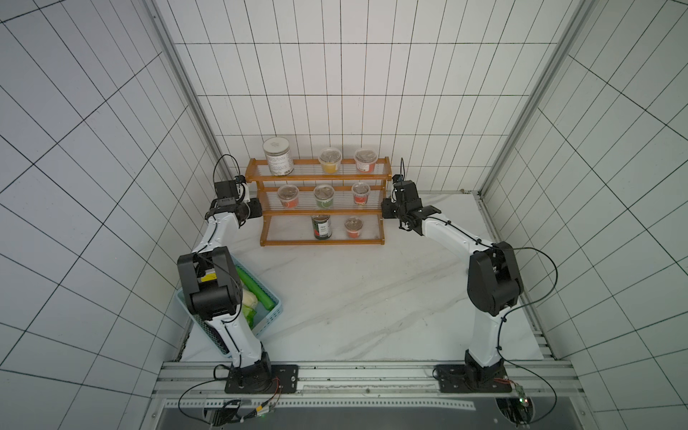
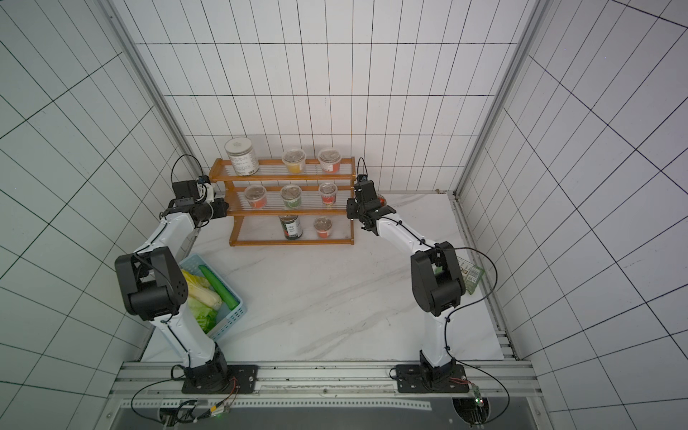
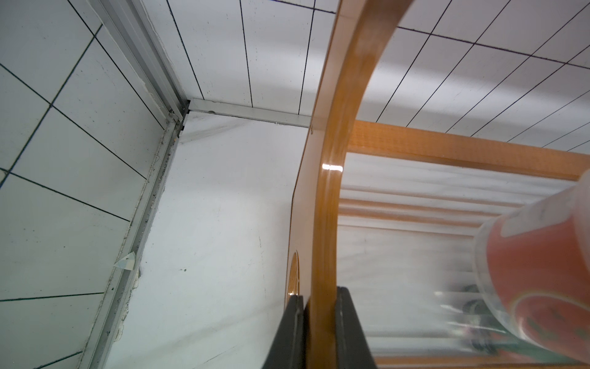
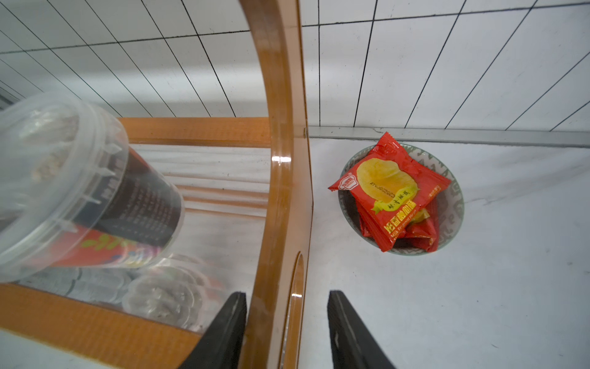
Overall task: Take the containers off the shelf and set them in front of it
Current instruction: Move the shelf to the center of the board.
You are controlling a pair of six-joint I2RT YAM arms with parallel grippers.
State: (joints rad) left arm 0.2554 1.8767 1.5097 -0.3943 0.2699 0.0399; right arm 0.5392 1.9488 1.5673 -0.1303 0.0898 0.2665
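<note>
All 8 containers [image 1: 324, 197] sat on the shelf [image 1: 320, 242] at upper centre in both top views, its long axis running left-right between the grippers: the left gripper [image 3: 321, 294] pinched its left end panel, the right gripper [image 4: 286, 293] straddled the right panel, seemingly not yet clamped.

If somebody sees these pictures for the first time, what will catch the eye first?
First, the orange-brown shelf at the back wall, with all eight containers on its three tiers. Next, at its two ends: the left gripper is clamped on one side panel; the right gripper straddles the other, not yet closed.
</note>
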